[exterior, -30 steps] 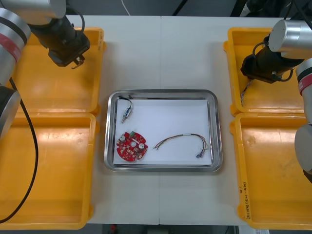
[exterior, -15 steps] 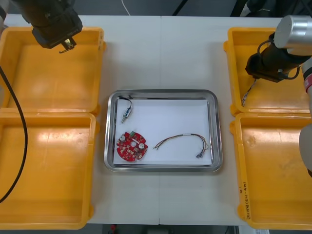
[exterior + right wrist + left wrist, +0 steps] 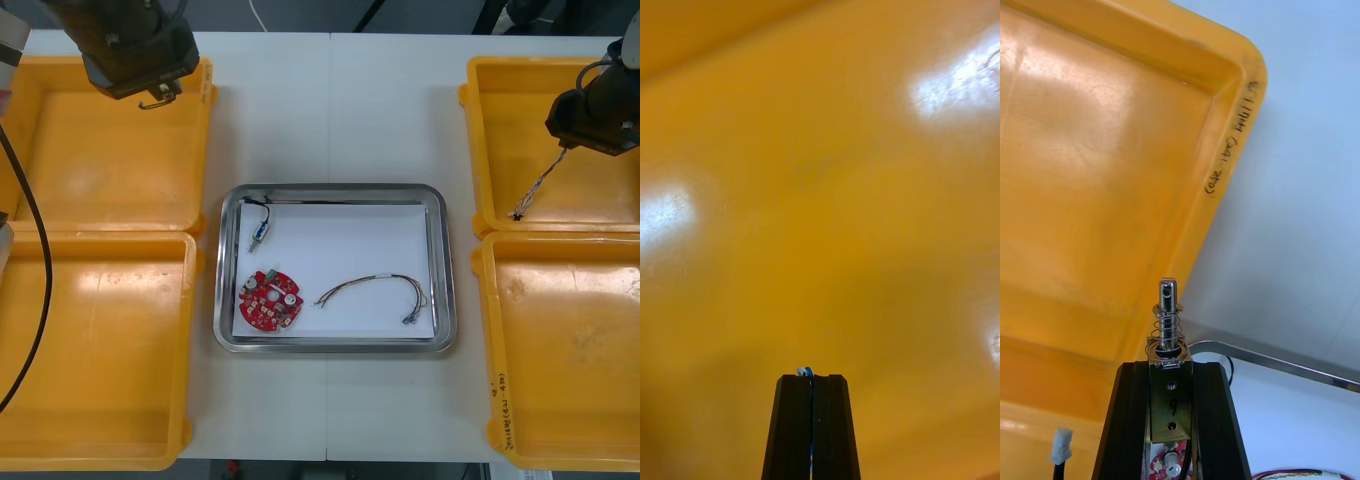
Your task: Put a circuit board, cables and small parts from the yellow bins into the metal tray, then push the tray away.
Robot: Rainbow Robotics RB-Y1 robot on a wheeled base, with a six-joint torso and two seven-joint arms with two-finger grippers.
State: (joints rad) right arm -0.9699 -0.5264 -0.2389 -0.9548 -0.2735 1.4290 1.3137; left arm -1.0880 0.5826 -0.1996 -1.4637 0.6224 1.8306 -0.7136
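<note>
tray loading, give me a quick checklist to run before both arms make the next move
1. Left end effector shut on the small metal part: ok.
2. Right end effector shut on the twisted blue and white cable: ok.
3. Cable's loose end above the far right bin wall: cannot tell; it dangles by the bin's inner corner.
4. Bare room in the metal tray: ok, the far right of its white floor is free.
5. Circuit board in the tray: ok.
6. Either end effector above the tray: not ok; both hang over the far bins.
</note>
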